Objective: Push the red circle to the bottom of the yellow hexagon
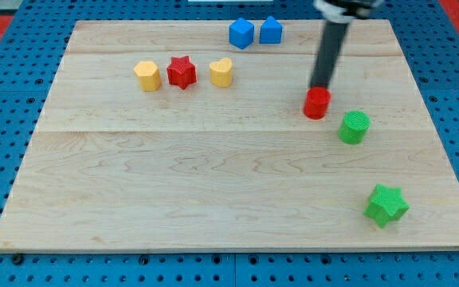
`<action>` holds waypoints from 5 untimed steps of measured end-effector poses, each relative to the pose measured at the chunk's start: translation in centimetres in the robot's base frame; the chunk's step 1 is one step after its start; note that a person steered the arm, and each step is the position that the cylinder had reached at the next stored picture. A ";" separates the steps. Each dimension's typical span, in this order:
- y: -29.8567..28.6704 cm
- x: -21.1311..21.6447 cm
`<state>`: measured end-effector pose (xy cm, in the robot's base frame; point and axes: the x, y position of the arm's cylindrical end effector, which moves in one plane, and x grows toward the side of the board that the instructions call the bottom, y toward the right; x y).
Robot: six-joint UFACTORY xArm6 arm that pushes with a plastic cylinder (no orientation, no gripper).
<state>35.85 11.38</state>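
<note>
The red circle lies on the wooden board at the view's right of centre. The yellow hexagon sits at the view's upper left, far to the left of the red circle. My tip is at the red circle's top edge, touching or almost touching it from the view's top. The dark rod rises from there toward the view's top.
A red star and a yellow heart lie right of the hexagon. Two blue blocks sit at the top. A green circle lies just right of the red circle. A green star lies at the lower right.
</note>
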 end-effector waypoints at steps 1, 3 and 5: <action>4.0 -0.9; 5.0 4.3; -10.8 1.0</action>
<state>36.89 0.59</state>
